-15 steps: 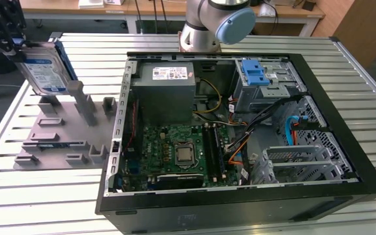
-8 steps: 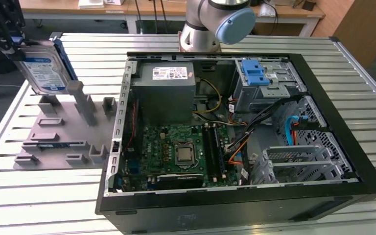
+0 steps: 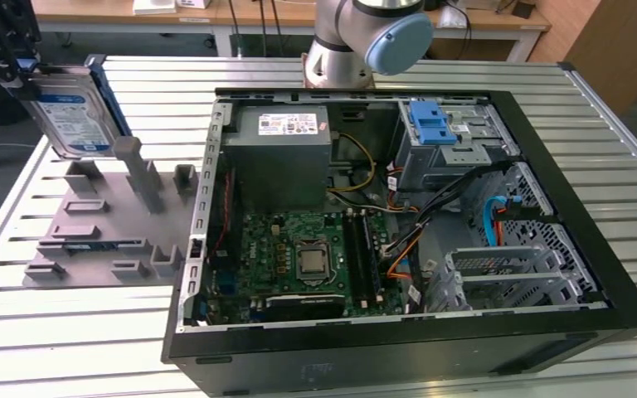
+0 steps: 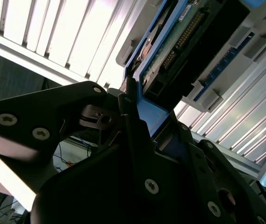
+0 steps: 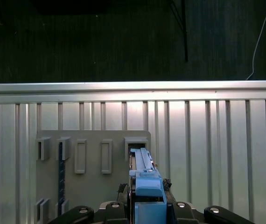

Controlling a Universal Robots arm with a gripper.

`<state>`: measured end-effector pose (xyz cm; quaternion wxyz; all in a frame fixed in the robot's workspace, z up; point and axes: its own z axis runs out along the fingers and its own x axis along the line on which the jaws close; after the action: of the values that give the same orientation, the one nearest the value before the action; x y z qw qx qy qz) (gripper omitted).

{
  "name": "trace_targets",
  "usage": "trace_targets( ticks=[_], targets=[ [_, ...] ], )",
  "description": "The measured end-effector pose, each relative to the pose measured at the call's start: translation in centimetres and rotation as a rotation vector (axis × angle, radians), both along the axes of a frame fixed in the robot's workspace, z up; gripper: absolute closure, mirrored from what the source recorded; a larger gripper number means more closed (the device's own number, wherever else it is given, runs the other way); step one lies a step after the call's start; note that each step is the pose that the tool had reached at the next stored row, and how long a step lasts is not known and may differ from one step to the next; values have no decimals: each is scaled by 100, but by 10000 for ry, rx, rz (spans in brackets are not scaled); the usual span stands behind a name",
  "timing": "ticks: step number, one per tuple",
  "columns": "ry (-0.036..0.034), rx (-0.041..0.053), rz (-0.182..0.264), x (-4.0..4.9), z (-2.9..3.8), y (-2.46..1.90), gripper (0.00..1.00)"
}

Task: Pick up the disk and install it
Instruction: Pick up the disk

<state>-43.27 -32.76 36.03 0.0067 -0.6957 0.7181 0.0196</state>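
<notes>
One pincer (image 3: pixel 22 68) is closed on the disk (image 3: pixel 75 120), clamping the blue frame at its upper end; in the second wrist view the black fingers (image 4: pixel 132 122) press on that frame from both sides. The disk hangs on edge, label facing the exterior camera, over the grey holder (image 3: pixel 97 228) that lies on the slatted counter (image 3: pixel 64 340). We cannot tell whether its lower edge is quite clear of the holder's slot (image 5: pixel 136 143). We judge the picking-up step to be in hand or just done, with the install not yet started: the open computer case (image 3: pixel 600 207) sits beside the holder, and its drive cage with the blue latch (image 3: pixel 430 124) is well apart from the disk. Getting it in there would, we think, call for a firm hold and careful squaring with the cage.
</notes>
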Motion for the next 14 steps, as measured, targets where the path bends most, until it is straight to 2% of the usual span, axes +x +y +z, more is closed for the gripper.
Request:
trace_targets(
  ticks=[14],
  targets=[
    [0,0,0,0,77,0,64]
  ],
)
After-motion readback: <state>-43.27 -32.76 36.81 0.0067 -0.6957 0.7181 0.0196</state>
